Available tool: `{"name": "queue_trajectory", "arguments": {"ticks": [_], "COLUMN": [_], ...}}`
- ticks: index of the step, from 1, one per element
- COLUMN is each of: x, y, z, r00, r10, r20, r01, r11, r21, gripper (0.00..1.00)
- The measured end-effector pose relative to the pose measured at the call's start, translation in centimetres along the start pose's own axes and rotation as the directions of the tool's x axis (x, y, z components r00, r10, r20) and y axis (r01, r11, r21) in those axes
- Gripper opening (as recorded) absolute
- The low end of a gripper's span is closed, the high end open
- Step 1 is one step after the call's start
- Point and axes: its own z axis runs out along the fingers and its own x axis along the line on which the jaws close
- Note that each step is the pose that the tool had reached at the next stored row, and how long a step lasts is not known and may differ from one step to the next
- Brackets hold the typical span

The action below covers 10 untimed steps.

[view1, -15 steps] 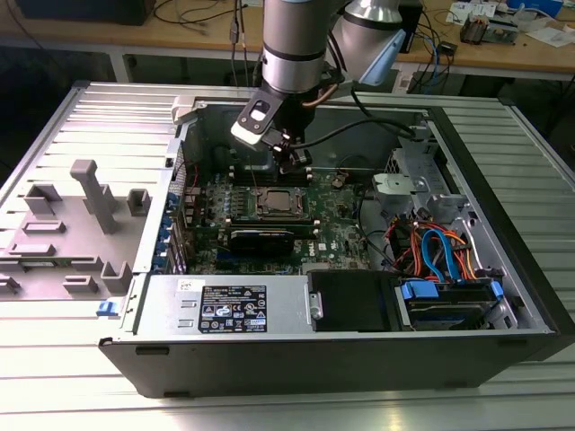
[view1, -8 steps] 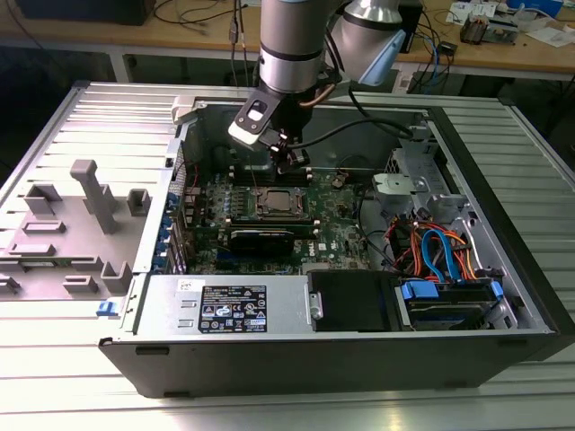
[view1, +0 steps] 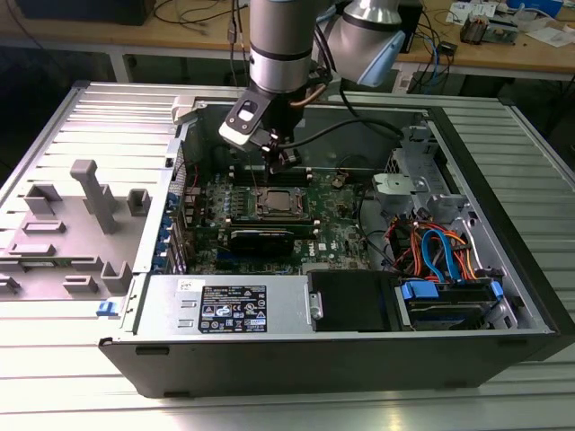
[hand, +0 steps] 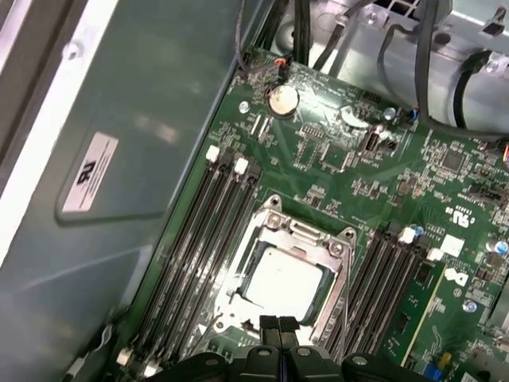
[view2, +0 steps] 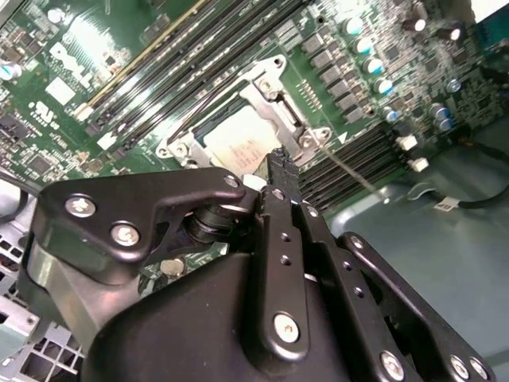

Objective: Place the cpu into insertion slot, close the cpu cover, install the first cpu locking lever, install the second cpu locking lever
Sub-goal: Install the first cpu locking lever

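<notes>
Cpu [hand: 282, 284] and claw [hand: 278, 322] sit just beside each other. The claw's fingers [hand: 269, 325], pressed together, hang at the rim of the lowered cpu cover [hand: 306, 237], and just past them the cpu lies flat inside its window. Behind, the arm [view1: 283, 45] hangs vertical, its wrist inside the open computer case [view1: 269, 368].

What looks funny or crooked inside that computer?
One thing: a thin metal lever sticks out slantwise from a corner of the cpu cover instead of lying flat along it. The cpu sits square in the cover's window.
</notes>
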Motion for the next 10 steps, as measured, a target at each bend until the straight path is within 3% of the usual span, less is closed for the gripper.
{"name": "queue_trajectory", "arguments": {"ticks": [2,6,10], "x": [0.17,0.19,0.20], "y": [-0.37,-0.43,-0.44], "z": [0.01,0.01,-0.40], "r00": [1.0000,0.9983,0.9977], "r10": [-0.004,-0.059,-0.067], "r20": [-0.0001,-0.0001,0.0000], "r01": [0.004,0.059,0.067], "r11": [1.0000,0.9983,0.9977], "r21": [0.0000,0.0019,0.0023], "gripper": [0.11,0.11,0.11]}}
